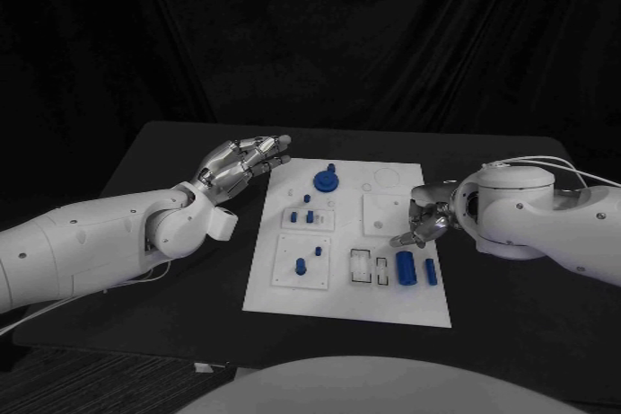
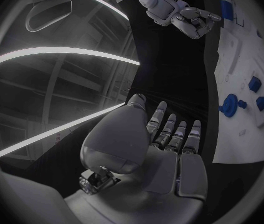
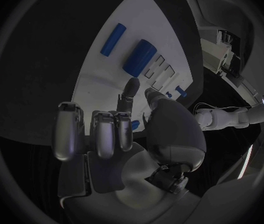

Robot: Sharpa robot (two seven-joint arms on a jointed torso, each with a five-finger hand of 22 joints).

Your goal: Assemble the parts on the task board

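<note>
So the right hand (image 1: 424,224) is hovering at the board's (image 1: 389,306) right edge, fingers curled in, holding nothing. The fat blue cylinder (image 1: 405,269) is lying just below it, long axis pointing toward the robot. Left hand (image 1: 243,165) is spread, farther off.

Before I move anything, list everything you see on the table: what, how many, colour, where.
task board: one, white, middle of the table.
table: one, black, under the board.
round part: one, blue, far end of the board.
small parts: several, blue, in the board's middle and near-left plates.
cylinders: two, blue, lying at the board's near right; the thinner one nearer the edge.
left hand: silver, fingers straight, left of the board's far end, holding nothing.
right hand: silver, some fingers curled, over the board's right edge, holding nothing visible.
</note>
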